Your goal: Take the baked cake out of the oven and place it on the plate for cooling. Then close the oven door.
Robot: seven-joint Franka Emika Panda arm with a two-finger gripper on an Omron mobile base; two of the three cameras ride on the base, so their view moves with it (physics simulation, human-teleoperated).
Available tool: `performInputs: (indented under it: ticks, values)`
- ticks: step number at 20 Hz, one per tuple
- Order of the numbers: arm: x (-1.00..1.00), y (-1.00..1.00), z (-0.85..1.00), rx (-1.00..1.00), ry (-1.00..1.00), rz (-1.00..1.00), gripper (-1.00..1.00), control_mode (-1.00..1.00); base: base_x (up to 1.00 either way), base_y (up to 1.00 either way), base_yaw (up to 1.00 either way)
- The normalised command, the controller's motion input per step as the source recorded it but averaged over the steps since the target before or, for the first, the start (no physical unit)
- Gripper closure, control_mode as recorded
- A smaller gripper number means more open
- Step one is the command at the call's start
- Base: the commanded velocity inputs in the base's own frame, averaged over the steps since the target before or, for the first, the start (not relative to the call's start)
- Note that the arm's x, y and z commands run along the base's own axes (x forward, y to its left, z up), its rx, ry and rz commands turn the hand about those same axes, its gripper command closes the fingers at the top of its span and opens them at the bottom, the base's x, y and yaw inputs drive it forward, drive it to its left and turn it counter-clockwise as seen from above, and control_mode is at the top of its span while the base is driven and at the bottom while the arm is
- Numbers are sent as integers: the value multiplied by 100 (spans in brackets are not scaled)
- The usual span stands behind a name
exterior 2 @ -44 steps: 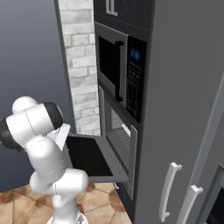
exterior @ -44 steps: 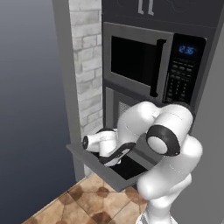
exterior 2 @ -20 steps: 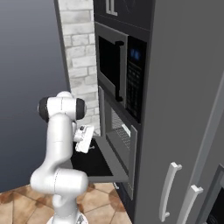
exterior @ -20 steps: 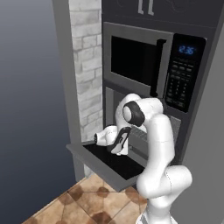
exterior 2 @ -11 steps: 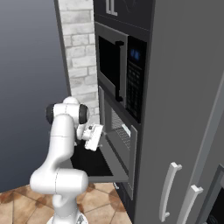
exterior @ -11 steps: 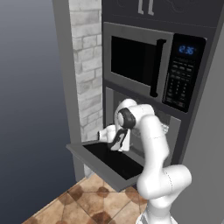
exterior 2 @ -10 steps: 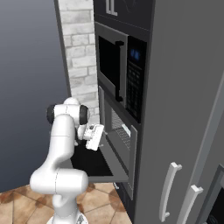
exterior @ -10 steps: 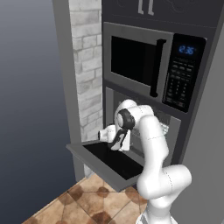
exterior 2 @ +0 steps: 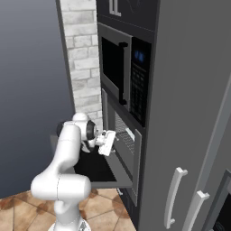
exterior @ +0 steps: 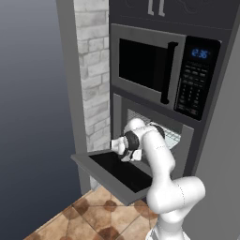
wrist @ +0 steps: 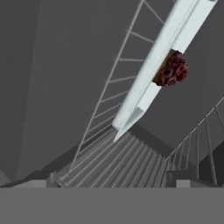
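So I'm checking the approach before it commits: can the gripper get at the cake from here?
Probably yes. The oven door lies dropped open, the open gripper is at the oven mouth, and the hand view looks along the racks to the cake on its pale tray, nothing between.

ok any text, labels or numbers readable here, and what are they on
Blue digits glow on the display of the grey built-in microwave: too blurred to read.
Its black keypad carries small marks: too small to read.
The grey wall oven and its open drop-down door: no text that I can make out.
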Motion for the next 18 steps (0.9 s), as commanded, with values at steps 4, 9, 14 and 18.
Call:
performInputs:
  ticks: [4,9,14,18]
  values:
    - [54,-37,-47,-1,0,-4,-100,-100,0,0,0]
    - [18,-62,-38,0,0,-1,-100,-100,0,0,0]
    - [10,-52,-38,0,0,0,-100,-100,0,0,0]
    - [14,-36,-31,0,0,0,-100,-100,0,0,0]
